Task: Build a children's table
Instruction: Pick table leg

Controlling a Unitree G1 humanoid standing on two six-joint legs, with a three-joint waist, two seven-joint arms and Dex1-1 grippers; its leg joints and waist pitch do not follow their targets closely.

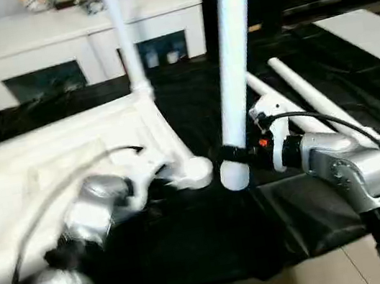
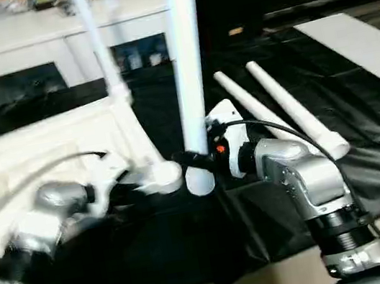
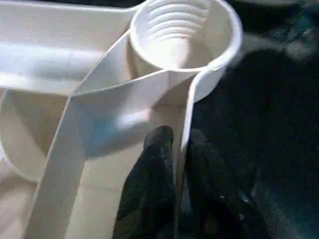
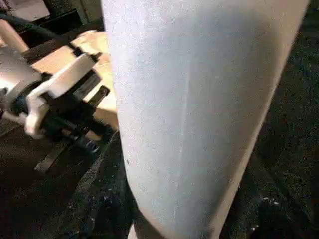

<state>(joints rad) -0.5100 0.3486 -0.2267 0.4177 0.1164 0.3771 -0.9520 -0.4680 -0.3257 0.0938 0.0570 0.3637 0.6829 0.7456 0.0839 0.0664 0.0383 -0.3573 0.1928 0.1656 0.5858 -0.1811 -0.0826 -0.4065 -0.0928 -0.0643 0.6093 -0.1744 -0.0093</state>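
Note:
The white tabletop (image 1: pixel 54 157) lies upside down on the left, with one leg (image 1: pixel 126 43) standing in its far corner socket. Its near corner socket (image 3: pixel 182 35) is empty and shows threads inside. My left gripper (image 3: pixel 180 137) is shut on the thin rim wall just behind that socket, one black finger (image 3: pixel 157 164) on each side. Just right of the socket, my right gripper (image 1: pixel 232 155) is shut on another leg (image 1: pixel 234 54). It holds that leg upright, with the lower end (image 1: pixel 234 176) a little above the cloth. Two more legs (image 1: pixel 303 97) lie on the cloth behind my right arm.
A black cloth (image 1: pixel 214 240) covers the table under the work. A white cabinet (image 1: pixel 85 35) with glass doors stands at the back. A flat white board (image 1: pixel 369 32) lies at the far right. Bare floor tiles (image 1: pixel 286 282) show at the near edge.

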